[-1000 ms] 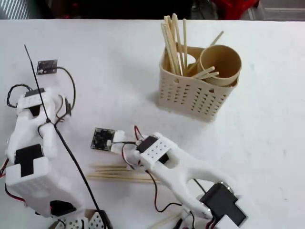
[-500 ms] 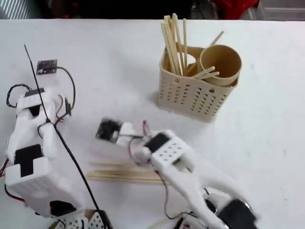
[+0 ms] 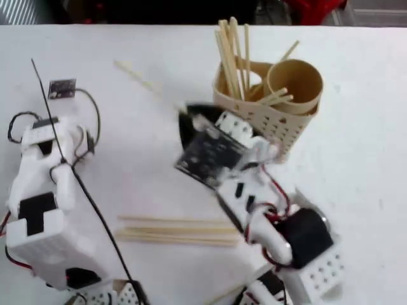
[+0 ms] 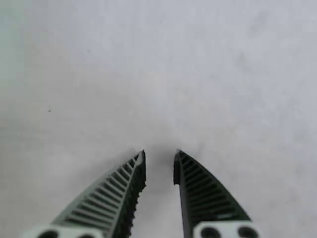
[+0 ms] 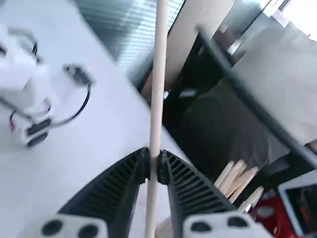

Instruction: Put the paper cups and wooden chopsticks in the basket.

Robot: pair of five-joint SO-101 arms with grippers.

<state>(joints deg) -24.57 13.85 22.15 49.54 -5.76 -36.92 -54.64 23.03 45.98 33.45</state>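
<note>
We see the right pincer pressed onto a single chopstick, gripping it partway along its length so that a long end sticks out beyond the tips. In the high view that chopstick points away from the basket across the worktop, with the right arm raised just beside the basket's near wall. We judge the stick is held this way so it can be tipped upright and dropped in among the standing chopsticks, which lean against the basket's rim next to the paper cup already inside. A few loose chopsticks lie flat on the worktop, well apart from the basket, so we reckon the job is only partly done. The left pincer hangs low over bare worktop with its jaws slightly spread and nothing between them, parked well clear of the working arm
</note>
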